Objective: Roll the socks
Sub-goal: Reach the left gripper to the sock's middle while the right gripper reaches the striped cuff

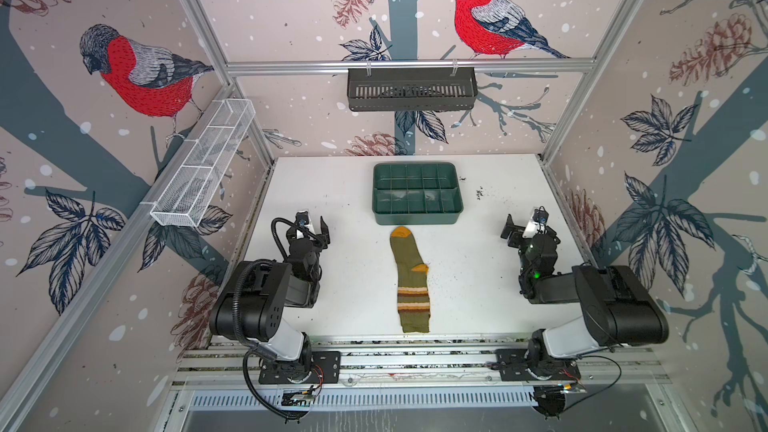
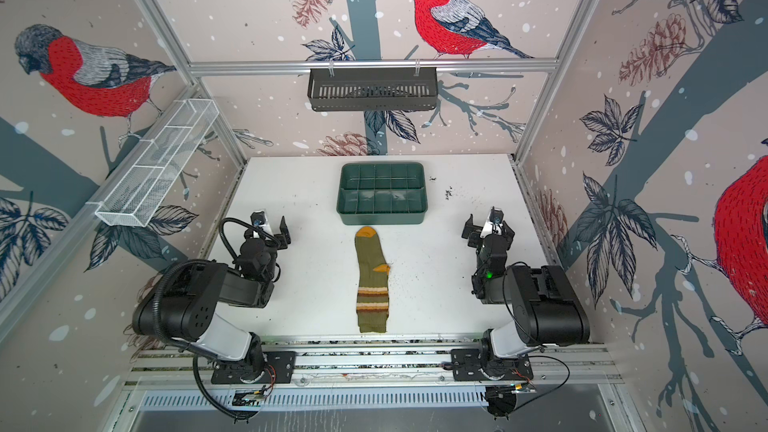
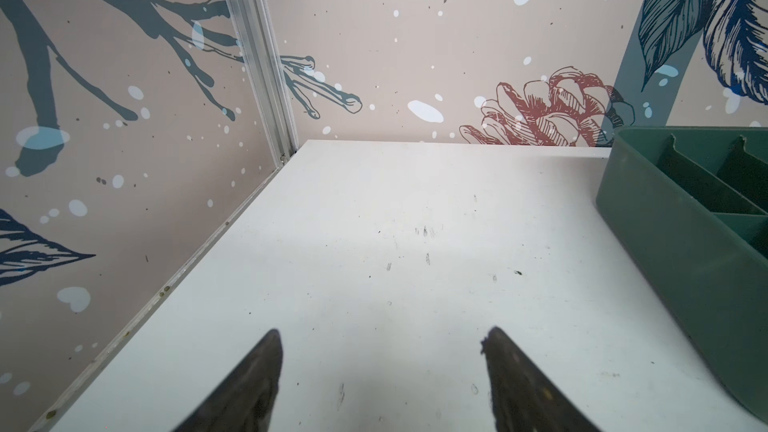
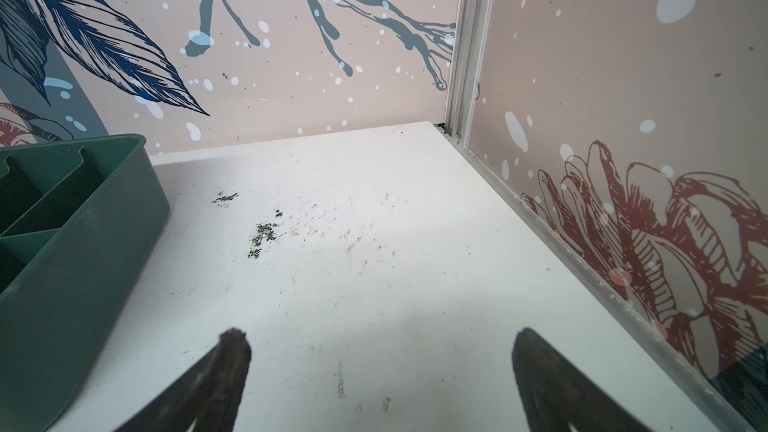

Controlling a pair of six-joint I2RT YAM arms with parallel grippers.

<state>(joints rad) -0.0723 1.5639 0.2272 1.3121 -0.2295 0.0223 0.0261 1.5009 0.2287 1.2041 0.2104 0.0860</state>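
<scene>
With left fingers (image 3: 257, 376) and right fingers (image 4: 548, 376) open and empty, and the socks (image 1: 409, 280) flat on the counter (image 1: 353, 201), toe just beside the tray (image 1: 417, 218), expect a shallow pinch to drag the knit, not roll it

Colour rundown of the setup, nothing fancy

Sock (image 1: 409, 280) is olive green with orange toe and heel, plus brown, orange and cream stripes near the cuff. The compartment tray (image 1: 417, 218) is dark green. The table (image 1: 353, 201) is white, with dark specks toward its far right corner. Walls (image 1: 291, 35) are pale pink with red-breasted grey birds (image 1: 486, 14), blue-grey branches, navy leaves, rust pinecones and white dots. Wire basket (image 1: 203, 164) is white, slotted bin (image 1: 411, 91) dark grey.
</scene>
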